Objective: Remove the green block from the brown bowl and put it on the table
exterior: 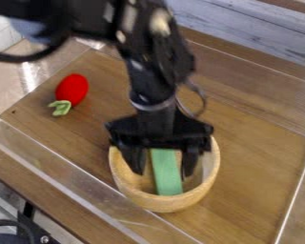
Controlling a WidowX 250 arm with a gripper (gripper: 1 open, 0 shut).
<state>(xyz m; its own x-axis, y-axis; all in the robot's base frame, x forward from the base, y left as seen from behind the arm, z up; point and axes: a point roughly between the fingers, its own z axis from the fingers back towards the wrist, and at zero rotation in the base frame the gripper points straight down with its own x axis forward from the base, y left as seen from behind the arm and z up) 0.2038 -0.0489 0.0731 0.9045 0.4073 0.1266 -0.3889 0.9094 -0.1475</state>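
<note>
The step in hand is the reach for the grasp, and nothing has been lifted yet. The green block [167, 172] lies inside the brown bowl [164, 193], slanting from the far rim down toward the near wall, its long side running roughly away from the camera. The end effector [160, 154] points almost straight down over the bowl with its fingers spread wide, one on each side of the block's upper half, and it holds nothing. The fingertips appear to sit at or just below the rim, but motion blur hides whether either one touches the block or the wood.

As a judgement, the next move calls for settling a little lower so the pads flank the block's narrow width, then closing squarely across it, lifting clear of the rim and carrying it to bare tabletop [263, 114]. The open stretch to the right of the bowl looks the easiest spot. The red strawberry toy [71, 91] sits well apart at the left and should stay out of the way.
</note>
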